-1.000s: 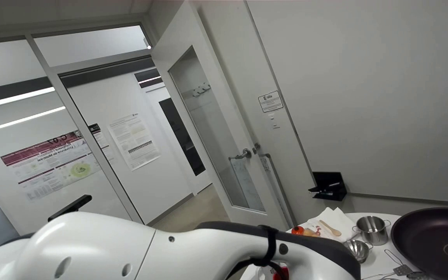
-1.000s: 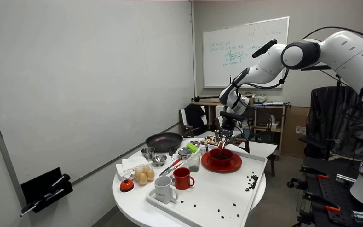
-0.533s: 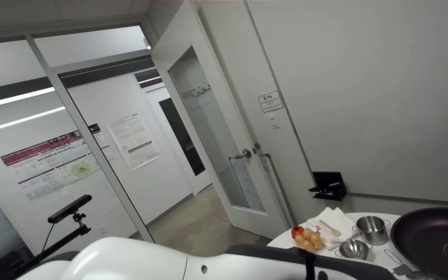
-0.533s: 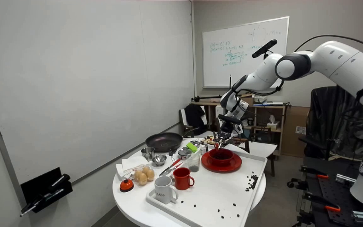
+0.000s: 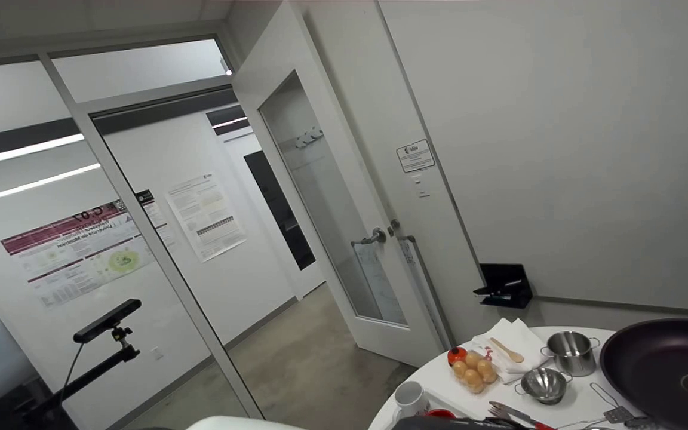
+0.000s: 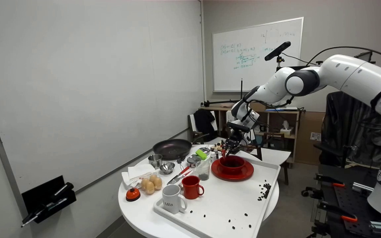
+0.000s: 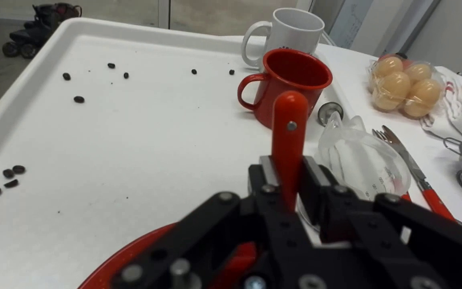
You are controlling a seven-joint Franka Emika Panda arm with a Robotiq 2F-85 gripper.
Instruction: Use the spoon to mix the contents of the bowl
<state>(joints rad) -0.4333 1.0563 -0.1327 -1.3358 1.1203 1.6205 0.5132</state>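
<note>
The pincer [image 7: 290, 171] grasps the red-handled spoon [image 7: 289, 138] close to the red bowl [image 6: 232, 168]; picking is done, mixing probably underway, its result I cannot see.

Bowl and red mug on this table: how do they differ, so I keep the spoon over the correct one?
The bowl is broad and low; the red mug is narrower for its height. The bowl sits on a red plate, while the mug stands directly on the tray. The mug has a side handle; the bowl shows none. Both are red, upright and open-topped.
</note>
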